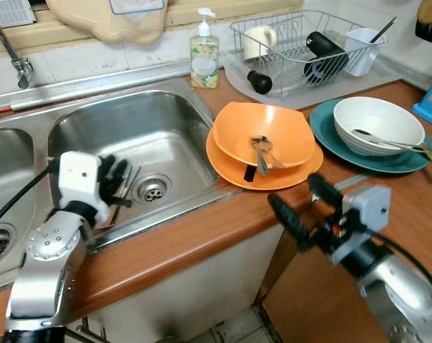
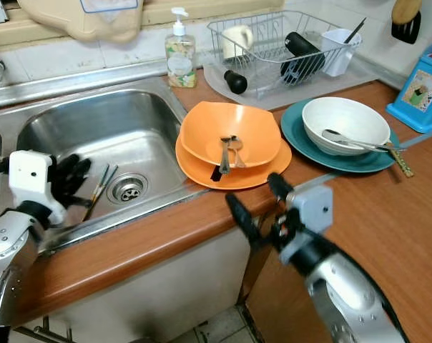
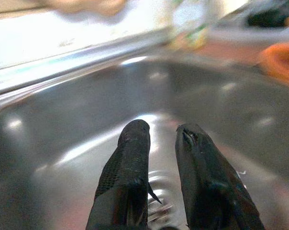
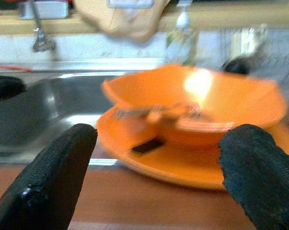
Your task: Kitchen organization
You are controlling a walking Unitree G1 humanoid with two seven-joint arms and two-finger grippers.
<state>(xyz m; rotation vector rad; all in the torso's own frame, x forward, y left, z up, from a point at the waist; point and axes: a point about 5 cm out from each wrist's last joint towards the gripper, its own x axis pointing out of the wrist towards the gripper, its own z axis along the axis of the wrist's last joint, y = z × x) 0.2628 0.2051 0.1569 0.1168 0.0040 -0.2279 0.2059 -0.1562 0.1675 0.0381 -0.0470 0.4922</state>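
Orange: one bowl (image 1: 263,133), one plate (image 1: 287,174); two spoons (image 1: 262,151) inside.

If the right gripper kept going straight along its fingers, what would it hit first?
Likely the orange bowl on the orange plate: the open right gripper points at its near rim over bare counter, though depth is uncertain.
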